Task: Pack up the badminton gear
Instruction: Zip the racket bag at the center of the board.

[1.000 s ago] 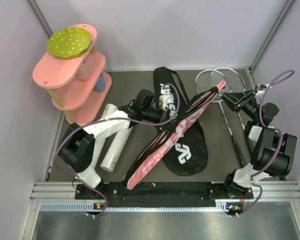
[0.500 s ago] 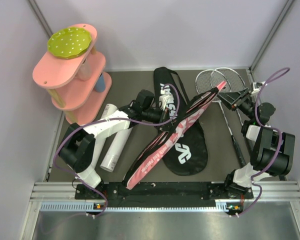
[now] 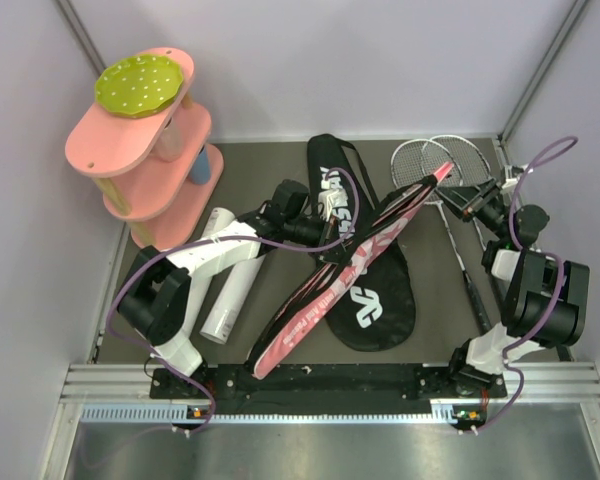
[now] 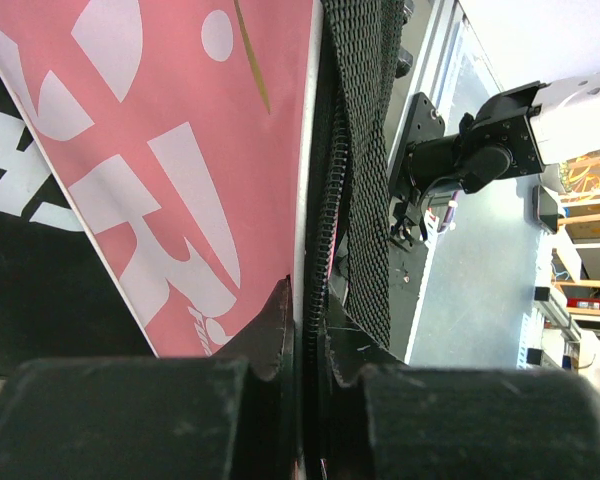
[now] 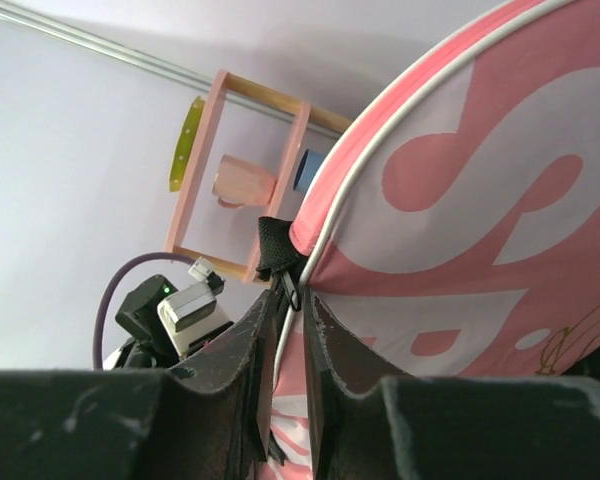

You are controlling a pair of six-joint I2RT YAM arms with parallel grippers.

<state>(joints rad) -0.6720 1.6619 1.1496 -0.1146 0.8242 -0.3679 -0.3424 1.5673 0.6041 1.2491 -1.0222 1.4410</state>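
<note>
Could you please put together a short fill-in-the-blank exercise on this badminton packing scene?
The left end effector and the right end effector both pinch the rim of the racket bag, holding up its ___ side.
A white tube lies on the table beside the ___ arm.
The rackets lie at the table's back ___ corner.
The green dotted disc sits on ___ of the pink shelf.
Missing words: pink, left, right, top.

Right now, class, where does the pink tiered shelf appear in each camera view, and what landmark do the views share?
Top external: pink tiered shelf, upper left.
Left wrist: not in it.
Right wrist: left of centre, in the background.
Shared landmark: the bag's pink flap with white lettering.
</note>
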